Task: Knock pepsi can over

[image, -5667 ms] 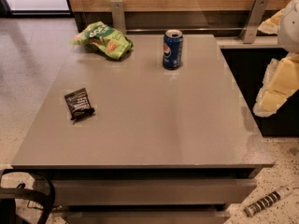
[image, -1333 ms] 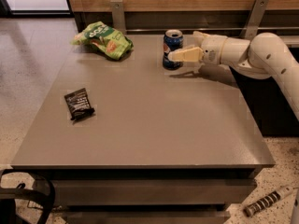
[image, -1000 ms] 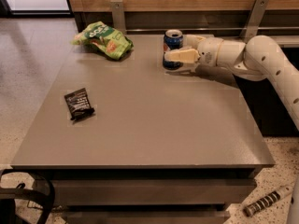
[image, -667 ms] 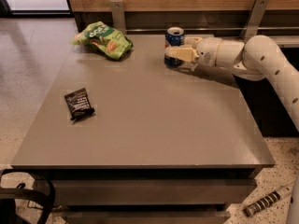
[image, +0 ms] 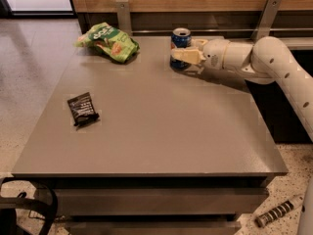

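Observation:
The pepsi can, blue with a silver top rim, stands upright near the far edge of the grey table. My gripper reaches in from the right on a white arm. It is closed around the can at mid-height and hides a band across the can's middle. The can's top and its blue side above and below the gripper show.
A green snack bag lies at the table's far left. A dark flat wrapper lies at the left middle. A wooden wall with metal brackets runs behind the table. A striped object lies on the floor at the lower right.
The arm has swung in from the right side of the table to the can, and the gripper has closed around the can. The can still stands.

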Motion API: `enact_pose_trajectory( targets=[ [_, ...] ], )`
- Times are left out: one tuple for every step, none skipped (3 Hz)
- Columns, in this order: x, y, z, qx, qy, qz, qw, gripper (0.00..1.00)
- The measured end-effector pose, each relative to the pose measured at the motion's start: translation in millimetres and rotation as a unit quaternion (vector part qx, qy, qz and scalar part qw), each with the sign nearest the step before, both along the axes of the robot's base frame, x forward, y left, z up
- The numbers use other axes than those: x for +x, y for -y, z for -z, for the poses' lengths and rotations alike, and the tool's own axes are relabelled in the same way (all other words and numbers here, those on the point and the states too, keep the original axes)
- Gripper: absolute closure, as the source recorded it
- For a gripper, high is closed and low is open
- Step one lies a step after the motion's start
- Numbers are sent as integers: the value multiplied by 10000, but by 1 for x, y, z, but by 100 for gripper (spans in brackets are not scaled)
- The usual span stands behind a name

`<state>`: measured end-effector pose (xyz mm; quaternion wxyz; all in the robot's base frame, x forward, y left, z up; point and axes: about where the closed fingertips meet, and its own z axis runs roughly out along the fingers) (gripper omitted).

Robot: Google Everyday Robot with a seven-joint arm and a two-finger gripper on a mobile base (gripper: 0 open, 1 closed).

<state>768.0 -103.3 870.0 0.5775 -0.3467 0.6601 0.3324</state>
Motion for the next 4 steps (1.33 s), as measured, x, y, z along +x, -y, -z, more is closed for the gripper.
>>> enact_pose_trajectory(
  targets=[
    [0,-1,0,1,-1,-8,10000,100],
    [1,-5,-2,-70,-28,-40,10000,100],
    [-3,3,-18,-354,-26,93,9993,100],
    [-14,12,-46,-797,10,269,9965,100]
  ],
)
